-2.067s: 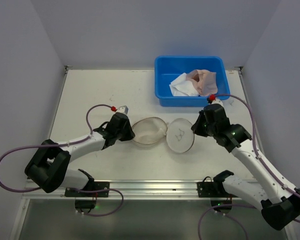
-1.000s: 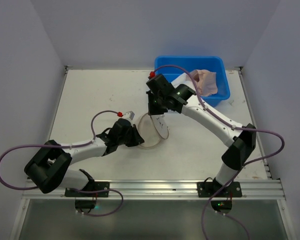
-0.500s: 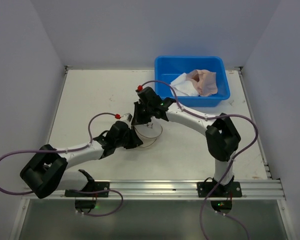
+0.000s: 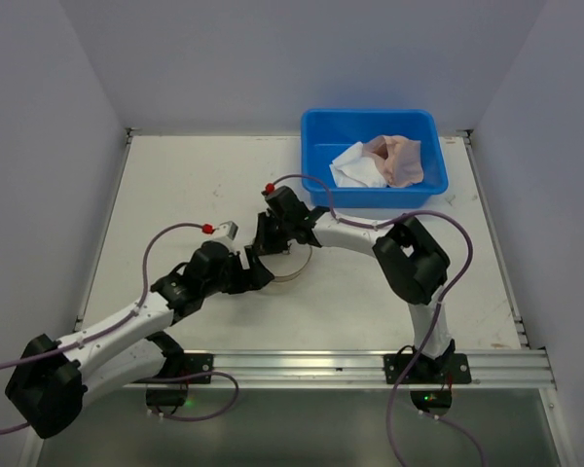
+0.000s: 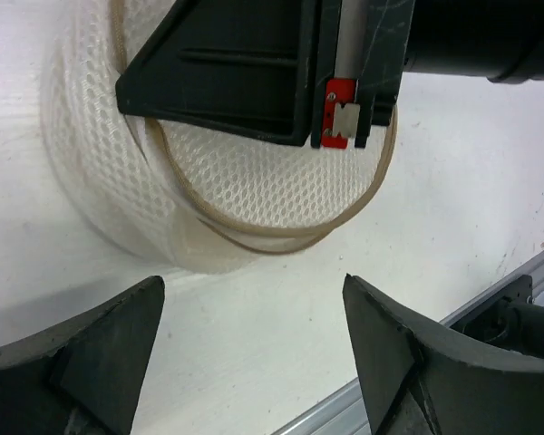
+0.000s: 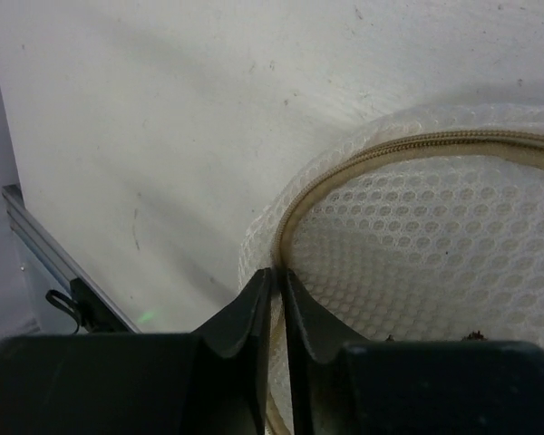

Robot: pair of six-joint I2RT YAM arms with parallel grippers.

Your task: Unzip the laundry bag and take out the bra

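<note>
Work cell, top ext. view. White matte table (image 4: 195, 185), w/ faint scuffs and small dark specks, fills the centre; thin metal trim runs along its side edges. Plain pale lilac-grey walls close it on three sides: back wall (image 4: 292, 58), left wall (image 4: 29, 175), right wall (image 4: 555, 175). Aluminium rail (image 4: 302, 362) spans the near edge; below it lies a grey-green strip (image 4: 302, 433), material unclear. Light even, diffuse; shadows soft and short.

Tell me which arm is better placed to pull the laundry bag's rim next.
Right. The right hand is pinched on the tan zipper band at the rim of the laundry bag, while the left hand stands open just short of the bag, touching nothing.
</note>
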